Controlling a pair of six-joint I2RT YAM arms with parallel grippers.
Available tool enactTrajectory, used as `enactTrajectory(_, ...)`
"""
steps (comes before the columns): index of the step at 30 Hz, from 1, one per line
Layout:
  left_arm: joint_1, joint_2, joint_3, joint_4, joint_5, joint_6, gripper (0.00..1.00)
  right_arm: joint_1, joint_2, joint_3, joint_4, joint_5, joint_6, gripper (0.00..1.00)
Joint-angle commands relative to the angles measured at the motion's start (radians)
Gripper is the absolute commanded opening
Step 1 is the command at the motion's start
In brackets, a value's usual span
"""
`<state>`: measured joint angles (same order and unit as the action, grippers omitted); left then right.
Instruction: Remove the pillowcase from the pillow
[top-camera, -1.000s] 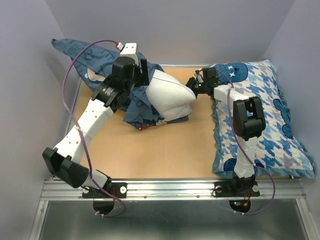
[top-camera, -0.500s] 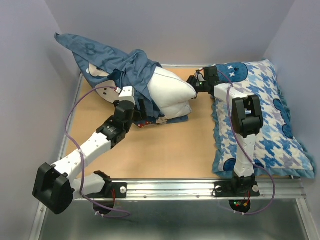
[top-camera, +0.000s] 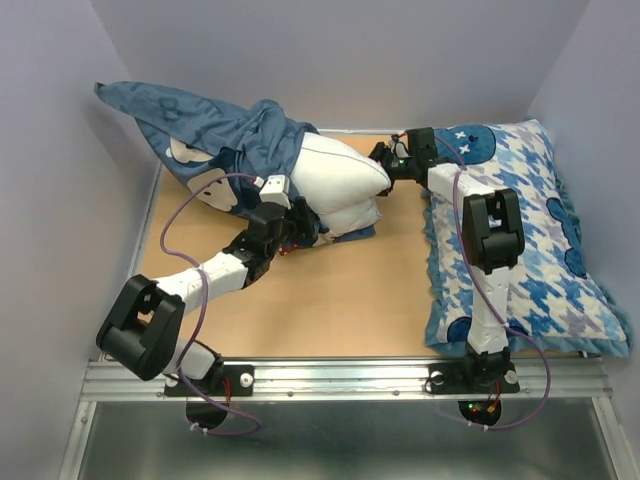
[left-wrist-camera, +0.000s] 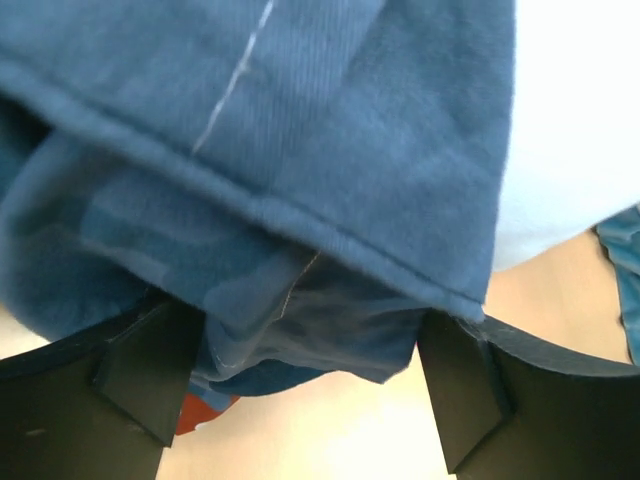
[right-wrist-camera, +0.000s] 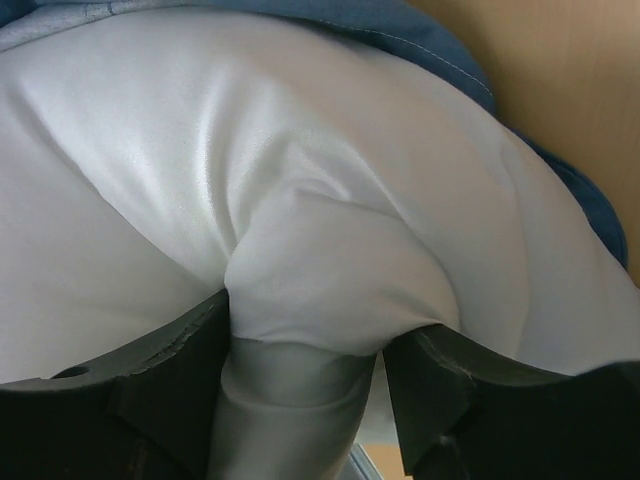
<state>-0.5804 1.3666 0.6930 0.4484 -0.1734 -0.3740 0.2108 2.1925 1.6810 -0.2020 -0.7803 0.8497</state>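
At the near edge of the wooden table (top-camera: 330, 300) the left arm bends low and reaches in to the front side of the pillow (top-camera: 345, 185). Its left gripper (top-camera: 290, 222) sits at the bunched lower hem of the pillowcase (top-camera: 210, 130). From the left wrist, the left gripper (left-wrist-camera: 300, 385) has its jaws spread wide. A folded hem of the pillowcase (left-wrist-camera: 300, 150) hangs down between them, and the fingers (left-wrist-camera: 150, 370) may brush the cloth, though the close view does not settle it. White pillow (left-wrist-camera: 575, 120) shows past the hem on the right. Farther in, the right arm stretches over the table to the pillow's right corner, where the right gripper (top-camera: 385, 160) meets it. The right wrist view shows the right gripper (right-wrist-camera: 300, 390) open around a fold of the pillow (right-wrist-camera: 300, 200), with a strip of the pillowcase (right-wrist-camera: 400, 20) along the top. The pillow lies mid-table, its right half bare. The pillowcase covers its left end and trails up against the far left wall. A houndstooth pillow (top-camera: 520, 230) lies along the table's right side.
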Motion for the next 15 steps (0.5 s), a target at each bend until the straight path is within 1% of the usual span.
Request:
enactTrajectory(1, 0.004, 0.023, 0.025, 0.089, 0.017, -0.006, 0.76, 0.002, 0.05, 0.029, -0.031, 0.11, -0.069, 0.65)
enactTrajectory(2, 0.005, 0.02, 0.036, 0.055, 0.006, -0.006, 0.49, 0.001, 0.046, 0.029, -0.033, 0.115, -0.07, 0.66)
enactTrajectory(3, 0.005, 0.008, 0.048, 0.027, 0.0, -0.012, 0.36, 0.001, 0.033, 0.026, -0.034, 0.118, -0.074, 0.67)
enactTrajectory(5, 0.001, -0.017, 0.098, -0.035, -0.03, -0.014, 0.0, -0.002, 0.021, 0.025, -0.036, 0.134, -0.083, 0.68)
enactTrajectory(7, -0.01, -0.081, 0.169, -0.219, -0.082, -0.003, 0.0, -0.004, 0.01, 0.028, -0.04, 0.147, -0.089, 0.69)
enactTrajectory(8, -0.018, -0.081, 0.198, -0.22, -0.107, -0.003, 0.0, -0.004, 0.012, 0.032, -0.042, 0.148, -0.092, 0.69)
enactTrajectory(9, -0.022, -0.115, 0.233, -0.337, -0.127, -0.002, 0.0, -0.005, 0.012, 0.037, -0.048, 0.15, -0.092, 0.69)
enactTrajectory(10, -0.033, -0.13, 0.303, -0.39, -0.142, 0.009, 0.0, -0.005, 0.019, 0.042, -0.053, 0.154, -0.095, 0.68)
enactTrajectory(11, -0.036, -0.144, 0.342, -0.44, -0.162, 0.014, 0.0, -0.004, 0.019, 0.042, -0.056, 0.159, -0.1, 0.66)
enactTrajectory(12, -0.042, -0.162, 0.431, -0.549, -0.184, 0.032, 0.0, -0.004, 0.023, 0.037, -0.065, 0.162, -0.104, 0.62)
enactTrajectory(13, -0.048, -0.169, 0.475, -0.592, -0.198, 0.037, 0.0, -0.005, 0.021, 0.028, -0.066, 0.162, -0.107, 0.59)
enactTrajectory(14, -0.05, -0.172, 0.525, -0.637, -0.215, 0.046, 0.0, -0.004, 0.018, 0.019, -0.068, 0.162, -0.112, 0.53)
enactTrajectory(15, -0.052, -0.169, 0.574, -0.715, -0.228, 0.056, 0.0, -0.004, 0.01, -0.012, -0.07, 0.164, -0.115, 0.51)
